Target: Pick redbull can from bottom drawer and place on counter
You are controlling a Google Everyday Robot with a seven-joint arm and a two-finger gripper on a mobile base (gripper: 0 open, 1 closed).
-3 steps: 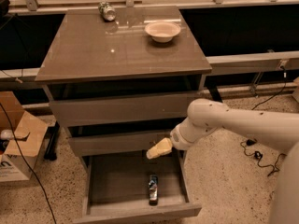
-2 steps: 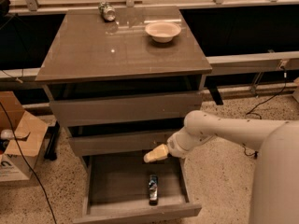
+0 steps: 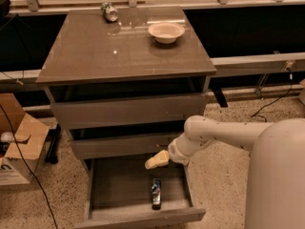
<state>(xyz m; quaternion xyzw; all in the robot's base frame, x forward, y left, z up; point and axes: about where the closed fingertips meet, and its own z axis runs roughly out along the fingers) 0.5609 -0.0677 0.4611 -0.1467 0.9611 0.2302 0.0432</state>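
The redbull can [image 3: 156,193] lies on its side in the open bottom drawer [image 3: 114,190], near the front right. My gripper [image 3: 156,160] hangs over the drawer's right rear, above and just behind the can, not touching it. The white arm reaches in from the right. The counter [image 3: 105,46] is the glossy top of the cabinet above.
A beige bowl [image 3: 166,31] sits on the counter's back right. A stouter green-and-silver can [image 3: 110,12] lies at the counter's back edge. Two drawers [image 3: 128,109] above the bottom one are slightly ajar. A cardboard box [image 3: 19,142] and cables are on the floor at the left.
My gripper and arm have moved down, over the open bottom drawer. The can has not moved.
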